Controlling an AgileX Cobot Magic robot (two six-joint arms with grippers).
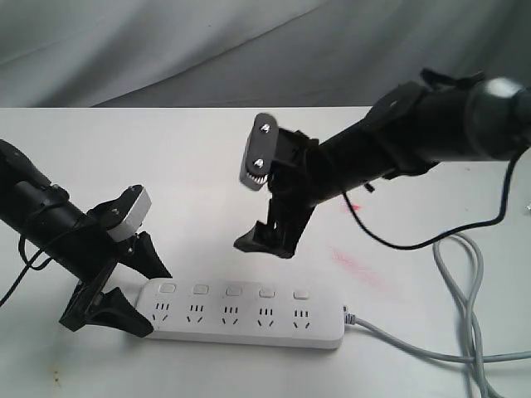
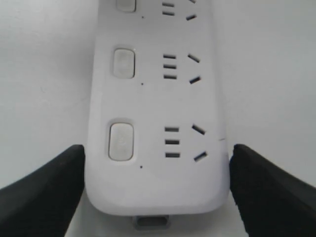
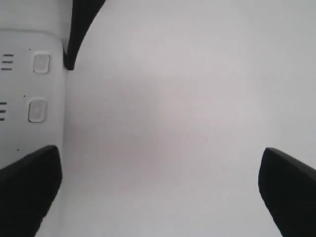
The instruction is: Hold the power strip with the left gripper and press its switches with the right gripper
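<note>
The power strip (image 1: 249, 319) is lying on the tabletop (image 1: 207, 182), its end sitting between the left gripper's (image 1: 148, 297) fingers (image 2: 44, 187), which are pressing against both long edges. The right gripper (image 1: 267, 239) is hovering above bare tabletop, off the row of switches (image 1: 233, 291), with its fingers (image 3: 29, 182) spread wide. Descending from here risks missing a button, and an off-centre push could be tipping the strip out of that narrow end hold.

White power strip (image 1: 249, 329) lies flat (5 square switches (image 1: 233, 291) in row).

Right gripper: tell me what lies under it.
Under the black right gripper: bare white tabletop; the long white plastic power strip lies off to one side. The jaws hide patches beneath them.
</note>
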